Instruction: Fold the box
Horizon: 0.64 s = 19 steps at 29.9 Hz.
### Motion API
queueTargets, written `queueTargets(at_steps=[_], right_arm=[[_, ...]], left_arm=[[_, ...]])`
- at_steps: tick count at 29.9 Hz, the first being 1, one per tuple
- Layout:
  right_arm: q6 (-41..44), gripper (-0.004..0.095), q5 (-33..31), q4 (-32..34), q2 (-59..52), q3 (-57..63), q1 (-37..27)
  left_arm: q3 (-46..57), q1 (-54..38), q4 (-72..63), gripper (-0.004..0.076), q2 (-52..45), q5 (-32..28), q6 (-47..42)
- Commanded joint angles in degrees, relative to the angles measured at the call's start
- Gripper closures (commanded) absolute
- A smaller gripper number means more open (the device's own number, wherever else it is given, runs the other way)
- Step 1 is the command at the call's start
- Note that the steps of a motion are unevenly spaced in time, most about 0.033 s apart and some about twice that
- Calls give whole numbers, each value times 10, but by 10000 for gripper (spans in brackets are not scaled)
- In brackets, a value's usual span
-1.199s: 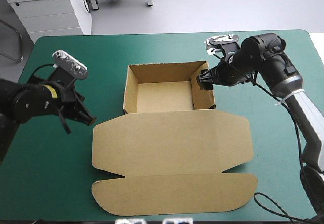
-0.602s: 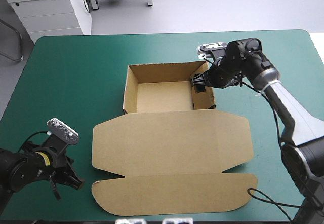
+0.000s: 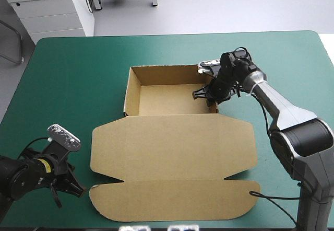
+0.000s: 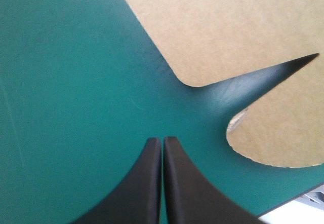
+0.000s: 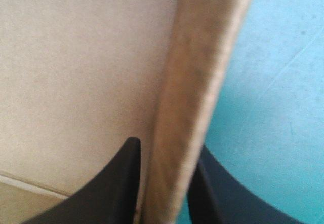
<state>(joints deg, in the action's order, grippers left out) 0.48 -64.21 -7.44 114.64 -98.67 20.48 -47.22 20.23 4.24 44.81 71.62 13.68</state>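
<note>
The box looks light and stiff; right jaws are closing on its thin side wall, left jaws clenched empty

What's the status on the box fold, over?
Right gripper closing on the box at its right wall. Left gripper shut, empty, above the teal-green cover beside the lid's notch. Box an open tray, lid flat. Nothing in the way.

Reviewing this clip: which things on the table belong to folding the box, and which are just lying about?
Part of the job:
- box, walls raised, lid flat
- right gripper, closing on the box's right wall
- left gripper, shut, apart from the box, beside the lid

Not part of it:
- only the teal-green cover
</note>
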Motion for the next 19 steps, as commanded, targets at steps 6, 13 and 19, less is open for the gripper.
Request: queueTargets(at_steps=[6, 13, 19], right_arm=[[-5, 927, -2, -6, -30, -17, -1], [-8, 927, 14, 99, -36, -55, -16], [-23, 927, -17, 117, -36, -121, -111]], left_arm=[[-13, 2, 0, 731, -2, 19, -7], [-13, 2, 1, 731, -2, 17, -7], [-13, 2, 1, 731, -2, 17, -7]])
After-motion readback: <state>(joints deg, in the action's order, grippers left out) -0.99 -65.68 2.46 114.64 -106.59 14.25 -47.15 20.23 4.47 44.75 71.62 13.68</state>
